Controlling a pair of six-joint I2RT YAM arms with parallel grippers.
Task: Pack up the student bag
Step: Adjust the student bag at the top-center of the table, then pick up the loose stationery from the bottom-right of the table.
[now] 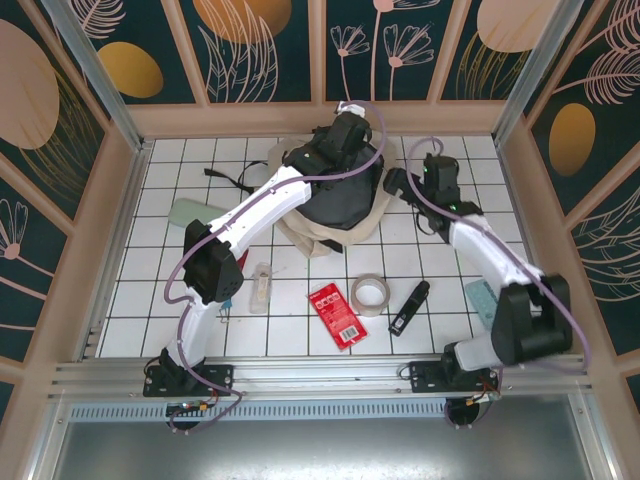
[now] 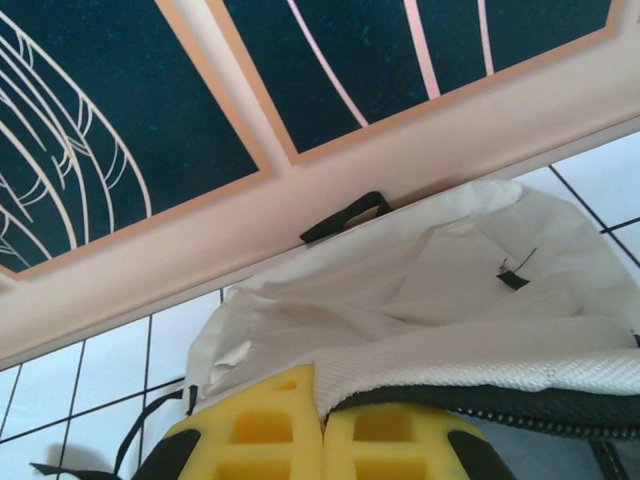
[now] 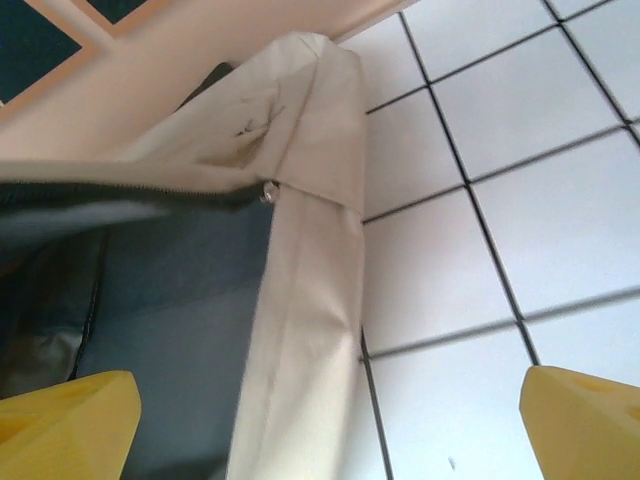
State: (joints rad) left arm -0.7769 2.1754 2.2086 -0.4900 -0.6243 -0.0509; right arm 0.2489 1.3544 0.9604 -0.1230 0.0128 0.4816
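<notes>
Student bag [image 1: 318,242]: position and grip status

Bag lies against the back wall [image 2: 450,140], mouth open, dark lining exposed. Left gripper [image 2: 323,440] sits at the bag's far rim with its fingers clenched together; fabric is caught between them. Right gripper [image 3: 325,430] is at the bag's right edge, jaws spread wide, with the cream seam between them and clear of both fingers. Red packet [image 1: 337,313] and tape roll [image 1: 369,294] lie in front of the bag, apart from it.

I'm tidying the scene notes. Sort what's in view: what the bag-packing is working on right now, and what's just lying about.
In hand: student bag, edge pinched by left gripper; right gripper open at its side.

Lying on the table: red packet, tape roll, black tool, clear packet, pale green pouch, teal item.
</notes>
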